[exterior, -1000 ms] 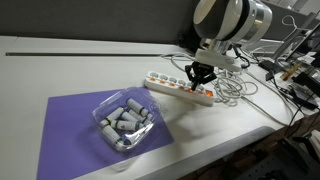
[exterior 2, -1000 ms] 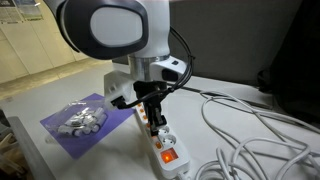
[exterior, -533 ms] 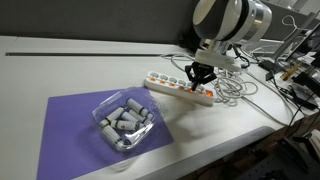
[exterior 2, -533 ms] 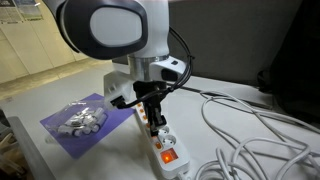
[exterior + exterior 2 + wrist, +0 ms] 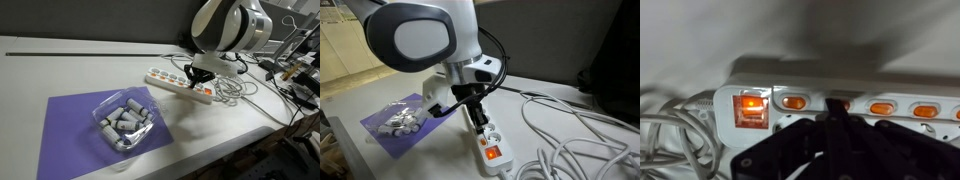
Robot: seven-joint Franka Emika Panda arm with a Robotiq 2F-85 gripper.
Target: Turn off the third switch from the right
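Observation:
A long white power strip (image 5: 165, 81) lies on the table and also shows in the other exterior view (image 5: 485, 140). In the wrist view it (image 5: 880, 82) carries a big lit red switch (image 5: 750, 110) at its cable end, then a row of small orange rockers. My gripper (image 5: 835, 115) is shut, its fingertips together on the second small rocker (image 5: 844, 103) from that end. The rocker is mostly hidden; only an orange sliver shows. Whether it is lit cannot be told. In both exterior views the gripper (image 5: 196, 78) (image 5: 478, 118) points down onto the strip.
A purple mat (image 5: 70, 125) holds a clear plastic tub (image 5: 125, 122) of white cylinders, on the side of the strip away from the cables. White cables (image 5: 235, 88) (image 5: 570, 130) coil past the strip's lit end. The table's front edge (image 5: 230, 140) is close by.
The arm has leaned over and the wrist has tilted. The shut fingertips have stayed at the same rocker, and the strip has shifted slightly.

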